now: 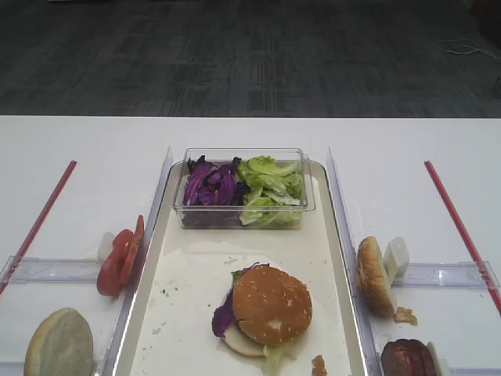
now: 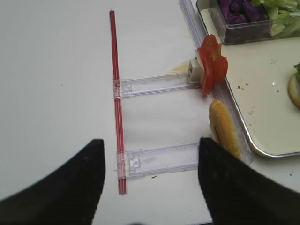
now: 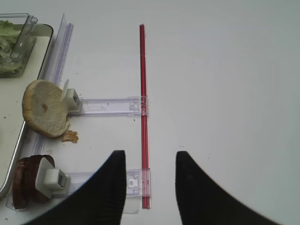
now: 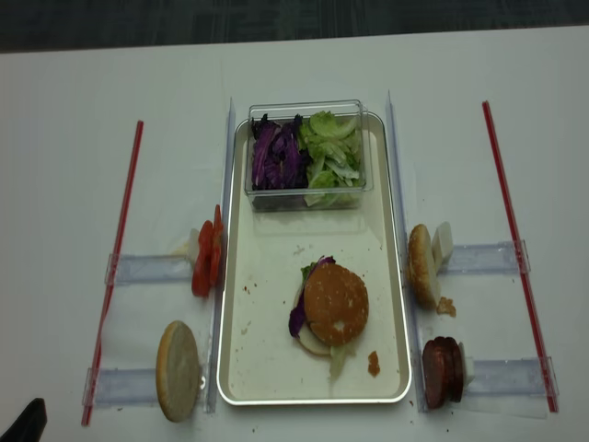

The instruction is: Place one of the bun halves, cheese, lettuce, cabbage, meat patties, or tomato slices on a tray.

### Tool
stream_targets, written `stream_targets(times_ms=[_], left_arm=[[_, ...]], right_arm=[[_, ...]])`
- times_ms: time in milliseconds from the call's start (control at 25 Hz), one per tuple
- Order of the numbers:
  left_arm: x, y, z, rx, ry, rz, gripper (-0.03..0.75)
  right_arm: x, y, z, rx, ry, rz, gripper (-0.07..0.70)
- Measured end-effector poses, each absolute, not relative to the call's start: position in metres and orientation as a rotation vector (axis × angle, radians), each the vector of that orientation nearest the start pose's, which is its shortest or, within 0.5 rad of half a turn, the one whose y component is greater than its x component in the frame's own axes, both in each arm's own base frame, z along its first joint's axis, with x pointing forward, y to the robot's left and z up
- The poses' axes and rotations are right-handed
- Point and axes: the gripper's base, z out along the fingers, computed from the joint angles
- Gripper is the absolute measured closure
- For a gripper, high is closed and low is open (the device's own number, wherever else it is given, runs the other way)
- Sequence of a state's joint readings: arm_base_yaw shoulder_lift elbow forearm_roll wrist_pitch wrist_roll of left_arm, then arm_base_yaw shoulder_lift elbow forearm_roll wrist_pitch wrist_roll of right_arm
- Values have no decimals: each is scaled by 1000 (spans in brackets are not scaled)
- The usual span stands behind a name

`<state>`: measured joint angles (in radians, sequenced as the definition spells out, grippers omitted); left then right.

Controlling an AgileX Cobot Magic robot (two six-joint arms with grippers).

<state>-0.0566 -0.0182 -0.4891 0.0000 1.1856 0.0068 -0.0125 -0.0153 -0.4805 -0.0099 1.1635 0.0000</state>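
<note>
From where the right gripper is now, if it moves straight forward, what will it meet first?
The right gripper, open and empty, points along the red strip over bare white table. The way looks free; its height above the strip is unclear.

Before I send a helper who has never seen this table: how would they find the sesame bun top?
Start at the long cream tray in the middle. On its near half sits a stacked burger; the sesame bun top caps it. It alone is golden-brown and seeded, unlike the pale bun halves propped outside the tray.
</note>
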Motion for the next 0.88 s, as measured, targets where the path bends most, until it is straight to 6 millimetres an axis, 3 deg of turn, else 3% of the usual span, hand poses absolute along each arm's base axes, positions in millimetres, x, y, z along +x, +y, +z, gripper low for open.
stream_targets(times_ms=[880], left_arm=[[-12,1,264,69,2161,-29,304]], right_arm=[[-10,-1,264,15,2151,-19,344]])
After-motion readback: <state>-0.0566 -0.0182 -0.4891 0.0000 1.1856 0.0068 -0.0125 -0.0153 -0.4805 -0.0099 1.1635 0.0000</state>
